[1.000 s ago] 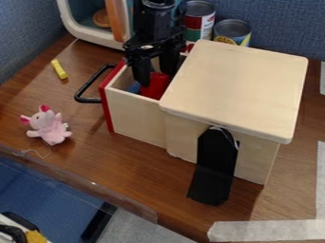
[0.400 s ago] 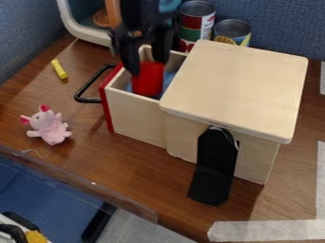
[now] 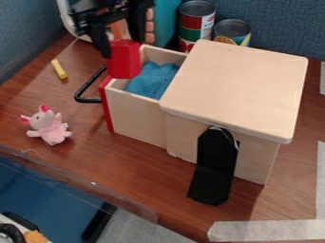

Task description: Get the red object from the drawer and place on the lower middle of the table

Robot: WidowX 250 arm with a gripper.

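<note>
I have the red object [image 3: 124,61] up at the front end of the open drawer [image 3: 136,116], overlapping the top of its red front panel in my view. The black gripper [image 3: 120,46] has it pinched between its fingers, gripping near the top, with most of the body hanging below the tips. I judge the grasp good enough to carry. Inside the drawer lies a crumpled blue cloth [image 3: 152,78], and the black handle [image 3: 86,92] juts out from the front panel, just beside my load.

The pick looks done to me; the step in hand is the carry, with the placing not yet made. For the next move I want enough height to pass the panel and handle, then a swing toward the near side of the table [image 3: 149,163], into the stretch between the pink plush pig [image 3: 47,127] and the wooden cabinet [image 3: 238,88]. Coming down too early could knock the object on the drawer wall. I also want to stay inside the table's near edge and off the black strap [image 3: 215,166] at the cabinet's side. Once it sits upright on the wood, I can let go. A small yellow stick [image 3: 59,69] lies beyond the pig, and two cans [image 3: 196,21] stand behind the cabinet, away from that path.
</note>
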